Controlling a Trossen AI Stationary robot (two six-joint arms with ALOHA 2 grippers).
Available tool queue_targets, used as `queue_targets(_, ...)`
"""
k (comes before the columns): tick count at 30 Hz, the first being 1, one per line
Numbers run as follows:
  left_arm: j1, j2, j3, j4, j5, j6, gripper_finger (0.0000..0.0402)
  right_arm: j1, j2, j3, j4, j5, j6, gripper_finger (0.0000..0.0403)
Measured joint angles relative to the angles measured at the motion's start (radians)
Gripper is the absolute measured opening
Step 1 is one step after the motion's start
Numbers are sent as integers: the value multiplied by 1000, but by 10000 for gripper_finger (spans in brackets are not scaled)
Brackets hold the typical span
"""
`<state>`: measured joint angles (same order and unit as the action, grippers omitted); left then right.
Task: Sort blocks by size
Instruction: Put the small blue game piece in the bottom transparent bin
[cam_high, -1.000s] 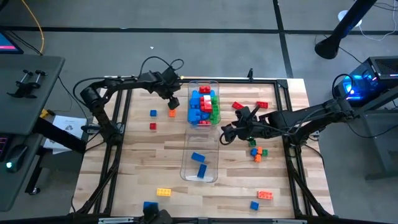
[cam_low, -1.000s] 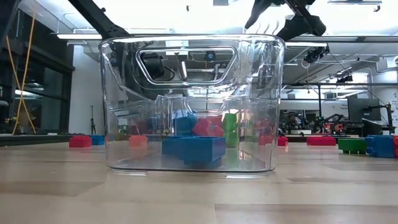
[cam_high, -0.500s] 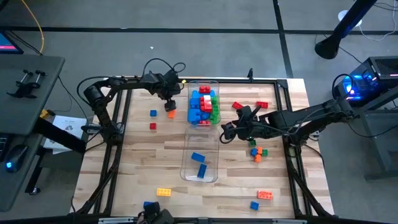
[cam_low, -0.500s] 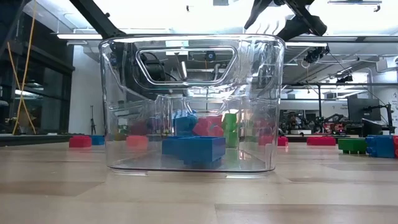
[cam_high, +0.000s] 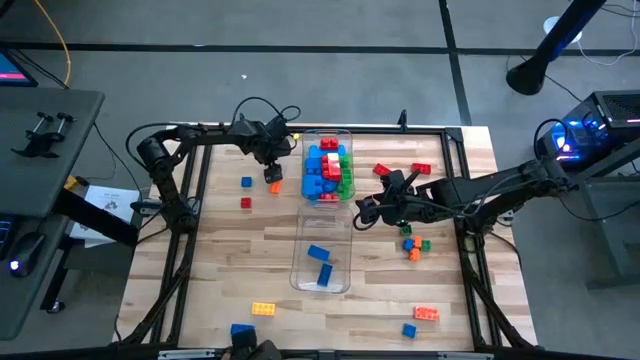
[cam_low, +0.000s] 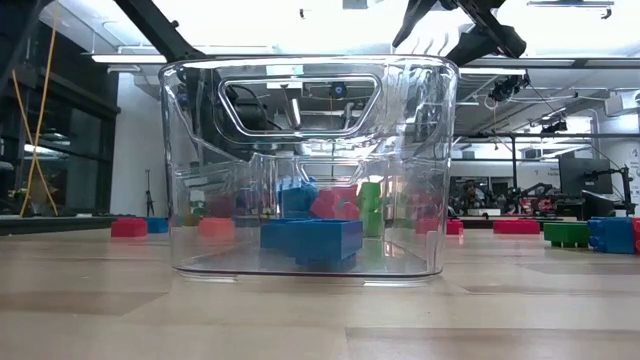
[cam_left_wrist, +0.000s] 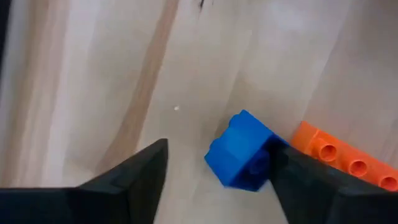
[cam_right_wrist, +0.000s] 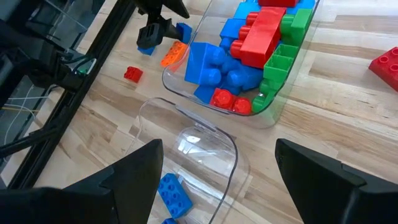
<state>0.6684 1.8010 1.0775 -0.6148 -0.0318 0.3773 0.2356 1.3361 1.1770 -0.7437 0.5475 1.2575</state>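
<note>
My left gripper (cam_high: 272, 168) is open, low over the table just left of the far clear bin (cam_high: 345, 135). In its wrist view a small blue block (cam_left_wrist: 241, 150) sits between the fingers, against one of them, with an orange brick (cam_left_wrist: 339, 158) beside it. My right gripper (cam_high: 364, 213) is open and empty, right of the gap between the two bins. The far bin holds several blue, red and green blocks (cam_right_wrist: 249, 37). The near bin (cam_high: 296, 255) holds two blue blocks (cam_high: 320, 262); it fills the low view (cam_low: 310, 165). My left gripper's one finger (cam_left_wrist: 311, 180) has the small blue block's side (cam_left_wrist: 261, 163) against its inner face; the other finger stands well apart from the block. The fingers point down at the table. Whether the block rests on the table, I cannot tell.
Loose blocks lie around: blue (cam_high: 246, 181) and red (cam_high: 246, 203) at the left, two red (cam_high: 383, 170) (cam_high: 422, 168) at the far right, a mixed cluster (cam_high: 413, 245) at the right, and yellow (cam_high: 263, 308), orange (cam_high: 426, 313) and blue (cam_high: 409, 330) near the front edge.
My left arm has come down a little, low by the orange brick. My right arm has kept still.
</note>
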Motion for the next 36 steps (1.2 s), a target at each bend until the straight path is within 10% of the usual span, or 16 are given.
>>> queue_targets(8,-20,11,3,-3,-4,-35,60,0,0,0,0,0,-1,307)
queue_targets(20,31,-235,-2,-10,8,-82,61,0,0,0,0,2,-28,307)
queue_targets(24,12,-398,-21,8,311,-222,61,4,0,0,0,3,-54,307)
queue_targets(30,-353,-596,-191,234,441,-435,61,8,0,0,0,7,-88,307)
queue_targets(36,-771,-556,-305,569,147,-582,61,7,0,0,-2,8,-99,307)
